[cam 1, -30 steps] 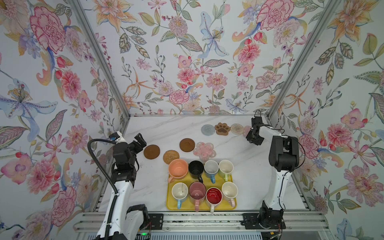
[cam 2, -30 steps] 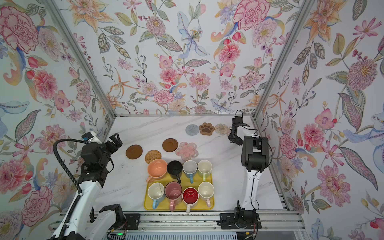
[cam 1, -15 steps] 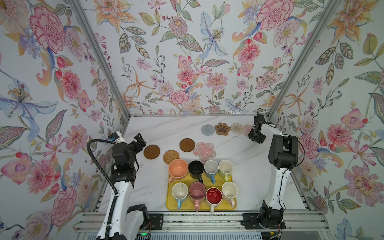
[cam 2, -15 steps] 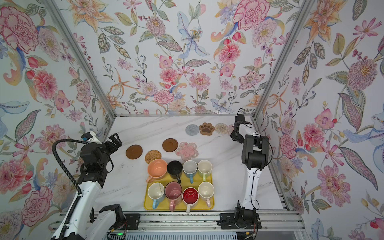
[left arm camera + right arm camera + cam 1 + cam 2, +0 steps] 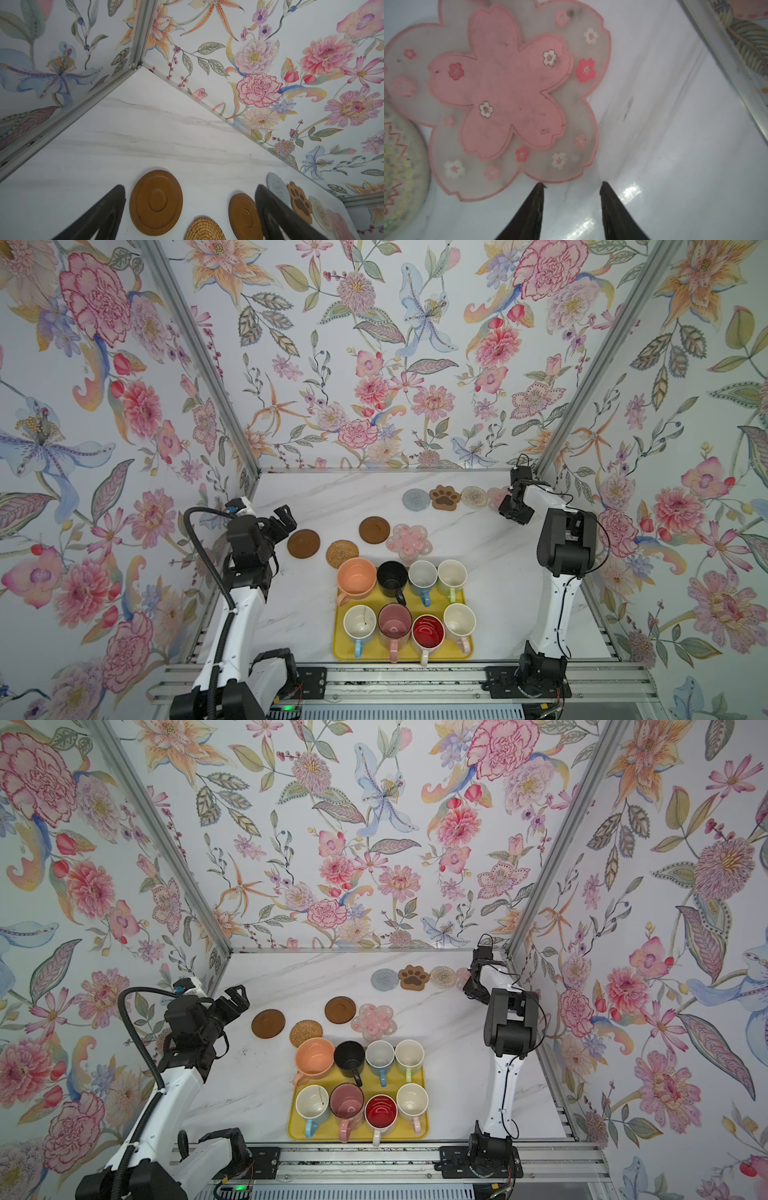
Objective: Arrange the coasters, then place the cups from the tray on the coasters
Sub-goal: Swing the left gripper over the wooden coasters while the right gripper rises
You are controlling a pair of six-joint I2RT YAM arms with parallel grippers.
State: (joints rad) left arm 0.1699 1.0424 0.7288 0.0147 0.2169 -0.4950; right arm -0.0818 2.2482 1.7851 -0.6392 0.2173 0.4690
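Four coasters lie in a far row: grey round [image 5: 416, 499], brown paw [image 5: 444, 497], clear round [image 5: 474, 497] and a pink flower [image 5: 500, 93]. My right gripper [image 5: 572, 184] stands open just off the flower's edge, holding nothing. Two dark brown discs [image 5: 304, 544] [image 5: 374, 529], a rattan round [image 5: 342, 553] and another pink flower [image 5: 409, 538] lie mid-table. My left gripper [image 5: 190, 187] hangs open beside the left disc. Several cups, such as the peach one [image 5: 356, 577] and the black one [image 5: 392, 577], stand on the yellow tray [image 5: 338, 649].
Floral walls close in the marble table on three sides. The right wall's metal rail [image 5: 724, 68] runs close beside the far flower coaster. The arm bases stand on the front rail [image 5: 399, 680].
The right gripper's jaws have spread apart next to the pink flower coaster at the end of the far row. The left arm has barely moved.
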